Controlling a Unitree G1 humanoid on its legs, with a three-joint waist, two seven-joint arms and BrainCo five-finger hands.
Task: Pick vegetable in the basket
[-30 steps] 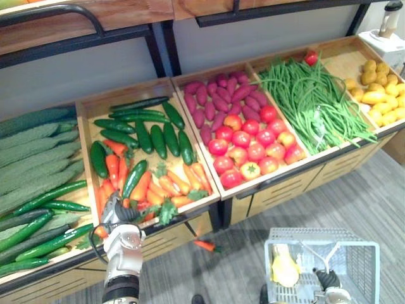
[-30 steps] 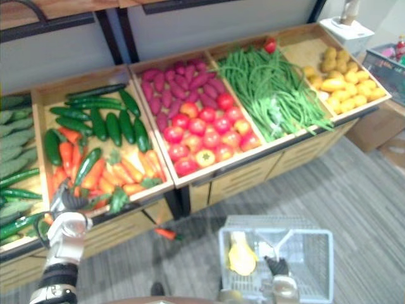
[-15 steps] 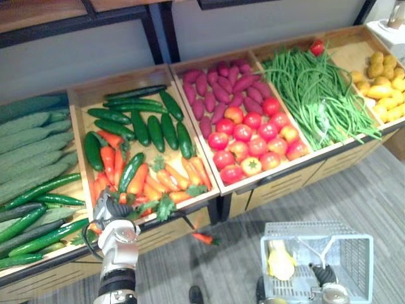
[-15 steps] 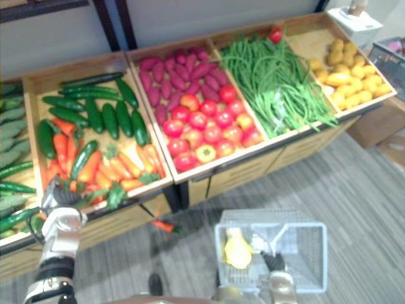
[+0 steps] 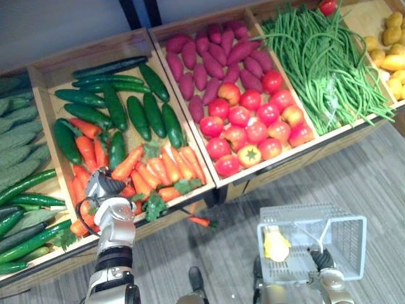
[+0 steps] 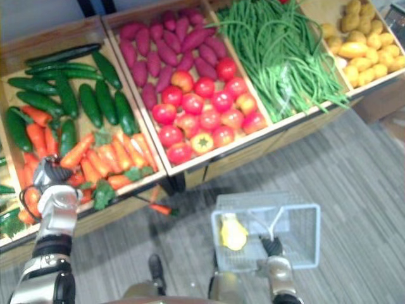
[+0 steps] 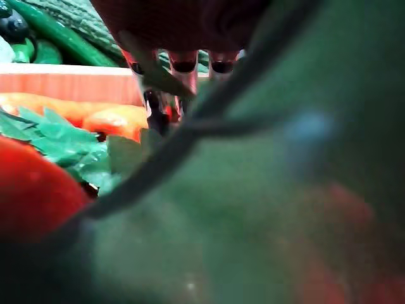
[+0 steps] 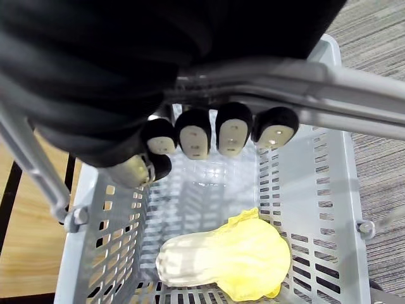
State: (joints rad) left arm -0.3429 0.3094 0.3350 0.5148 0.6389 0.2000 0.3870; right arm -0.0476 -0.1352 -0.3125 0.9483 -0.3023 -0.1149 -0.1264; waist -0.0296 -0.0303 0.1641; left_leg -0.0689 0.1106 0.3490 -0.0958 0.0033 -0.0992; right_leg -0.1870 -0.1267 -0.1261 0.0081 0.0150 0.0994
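Left hand in the carrots, right hand holding the basket.
Left fingers are buried among carrots at the near edge of the crate; cannot tell if spread or pinching. Right fingers are curled round the basket handle. The basket is near right over the floor, with a yellow leafy vegetable inside. A loose carrot lies on the floor.

Wooden display bins stand over grey, seemingly carpeted floor.
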